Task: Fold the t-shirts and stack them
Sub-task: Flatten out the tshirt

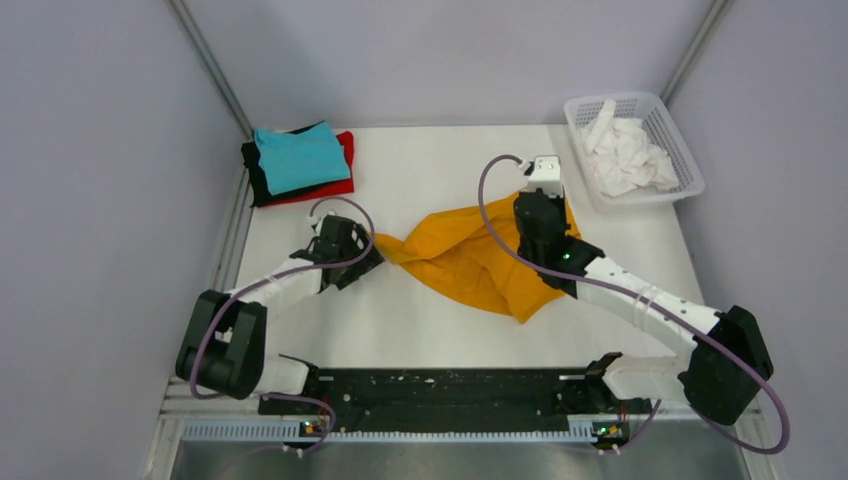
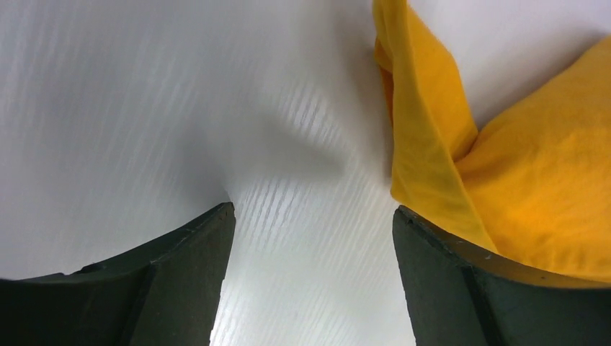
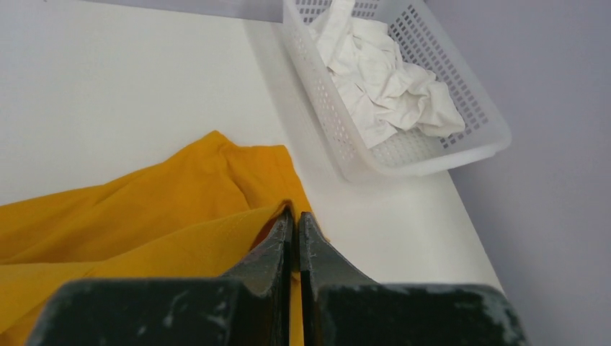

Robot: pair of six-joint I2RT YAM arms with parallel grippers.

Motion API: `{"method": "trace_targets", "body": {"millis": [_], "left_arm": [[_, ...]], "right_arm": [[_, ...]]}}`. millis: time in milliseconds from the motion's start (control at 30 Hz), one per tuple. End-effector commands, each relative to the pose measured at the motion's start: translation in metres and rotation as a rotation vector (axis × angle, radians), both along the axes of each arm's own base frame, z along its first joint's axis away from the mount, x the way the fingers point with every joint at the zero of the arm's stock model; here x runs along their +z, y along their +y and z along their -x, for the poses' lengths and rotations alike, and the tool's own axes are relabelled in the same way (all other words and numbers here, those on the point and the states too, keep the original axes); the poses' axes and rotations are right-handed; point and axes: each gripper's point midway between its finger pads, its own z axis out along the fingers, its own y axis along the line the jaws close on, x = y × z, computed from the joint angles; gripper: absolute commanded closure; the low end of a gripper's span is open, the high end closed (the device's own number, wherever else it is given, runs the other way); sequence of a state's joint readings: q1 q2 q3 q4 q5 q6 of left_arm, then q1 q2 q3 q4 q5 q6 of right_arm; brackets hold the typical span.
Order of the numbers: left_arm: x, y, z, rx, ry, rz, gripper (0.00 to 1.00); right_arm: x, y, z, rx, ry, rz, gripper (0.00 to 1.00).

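Note:
A mustard-orange t-shirt (image 1: pixel 470 262) lies crumpled mid-table, stretched between both arms. My right gripper (image 3: pixel 295 215) is shut on its right edge, yellow fabric (image 3: pixel 187 216) pinched between the jaws. At the shirt's left tip, my left gripper (image 2: pixel 313 213) stands open just above the table; bare tabletop shows between its fingers and the orange cloth (image 2: pixel 432 144) lies against the right finger (image 2: pixel 461 267). A folded stack sits at the back left: a teal t-shirt (image 1: pixel 300 158) on top, a black one (image 1: pixel 256 175) and a red one (image 1: pixel 340 180) under it.
A white lattice basket (image 1: pixel 672 130) with crumpled white cloth (image 1: pixel 625 155) stands at the back right, near my right gripper. Grey walls enclose the table on three sides. A black rail (image 1: pixel 440 390) runs along the near edge between the arm bases.

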State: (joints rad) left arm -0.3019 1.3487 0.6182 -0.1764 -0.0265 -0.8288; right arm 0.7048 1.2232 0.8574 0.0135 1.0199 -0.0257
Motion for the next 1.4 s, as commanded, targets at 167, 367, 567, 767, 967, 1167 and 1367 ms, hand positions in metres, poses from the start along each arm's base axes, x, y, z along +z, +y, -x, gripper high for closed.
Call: {"method": "trace_targets", "body": {"millis": [167,367,567,767,967,1167,1367], "left_arm": [[0.03,-0.006,-0.042,0.068,-0.082,0.025,0.19],[0.067,0.033,-0.047,0.227,-0.192,-0.095,0.18],[0.066,0.039,-0.064,0.264,-0.188,-0.12,0.18],[0.046,0.023,-0.087,0.236,-0.122,-0.094,0.28],[0.021,0.027,-0.103,0.282,-0.058,-0.151,0.37],[0.026,0.014,-0.115,0.247,-0.073,-0.106,0.93],[0.042,0.012,-0.112,0.216,-0.122,-0.085,1.0]], "right_arm": [[0.012,-0.004,0.006,0.008,-0.034,-0.047,1.0],[0.014,-0.009,0.01,-0.007,-0.044,-0.049,1.0],[0.016,-0.011,0.012,-0.007,-0.05,-0.053,1.0],[0.015,-0.011,0.014,0.01,-0.054,-0.064,1.0],[0.016,-0.004,0.015,0.084,-0.068,-0.081,1.0],[0.016,-0.002,0.017,0.115,-0.074,-0.081,1.0],[0.027,-0.003,0.019,0.124,-0.102,-0.09,1.0]]}}
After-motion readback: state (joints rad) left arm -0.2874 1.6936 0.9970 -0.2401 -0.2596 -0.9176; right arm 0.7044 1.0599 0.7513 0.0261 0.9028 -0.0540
